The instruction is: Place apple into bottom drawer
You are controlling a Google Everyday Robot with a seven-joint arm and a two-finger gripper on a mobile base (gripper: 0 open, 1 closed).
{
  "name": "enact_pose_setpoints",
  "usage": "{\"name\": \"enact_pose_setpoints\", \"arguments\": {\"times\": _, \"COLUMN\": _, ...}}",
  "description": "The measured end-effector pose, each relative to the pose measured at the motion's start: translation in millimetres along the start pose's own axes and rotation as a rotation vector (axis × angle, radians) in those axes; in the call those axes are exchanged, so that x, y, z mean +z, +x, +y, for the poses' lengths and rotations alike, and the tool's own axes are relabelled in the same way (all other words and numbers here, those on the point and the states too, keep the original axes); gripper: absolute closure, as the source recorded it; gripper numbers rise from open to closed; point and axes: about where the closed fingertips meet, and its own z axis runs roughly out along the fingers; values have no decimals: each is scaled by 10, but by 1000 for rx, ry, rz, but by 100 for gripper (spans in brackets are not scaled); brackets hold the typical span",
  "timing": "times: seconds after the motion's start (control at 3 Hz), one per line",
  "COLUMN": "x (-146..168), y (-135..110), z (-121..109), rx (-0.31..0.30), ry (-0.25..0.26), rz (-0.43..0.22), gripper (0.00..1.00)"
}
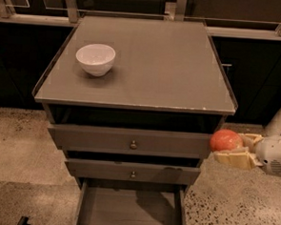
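The apple, red-orange and round, is held in my gripper at the right side of the cabinet, level with the top drawer front. The gripper's tan fingers are shut on the apple, one below it and one behind it. The white wrist comes in from the right edge. The bottom drawer is pulled out at the bottom of the camera view, its flat floor bare and partly in shadow. The apple is above and to the right of the drawer's opening.
A white bowl stands on the cabinet top at the left. Two upper drawers with small knobs are slightly open. Speckled floor lies on both sides. A dark counter and rail run behind.
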Motion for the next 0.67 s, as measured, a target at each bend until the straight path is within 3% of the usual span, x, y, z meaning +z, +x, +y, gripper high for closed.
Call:
{"name": "enact_pose_setpoints", "arguments": {"times": 0.33, "x": 212, "y": 484, "z": -67, "rx": 91, "ry": 6, "rz": -29, "gripper": 100}}
{"name": "enact_pose_setpoints", "arguments": {"times": 0.67, "x": 784, "y": 1205, "z": -87, "rx": 217, "ry": -52, "rz": -38, "gripper": 100}}
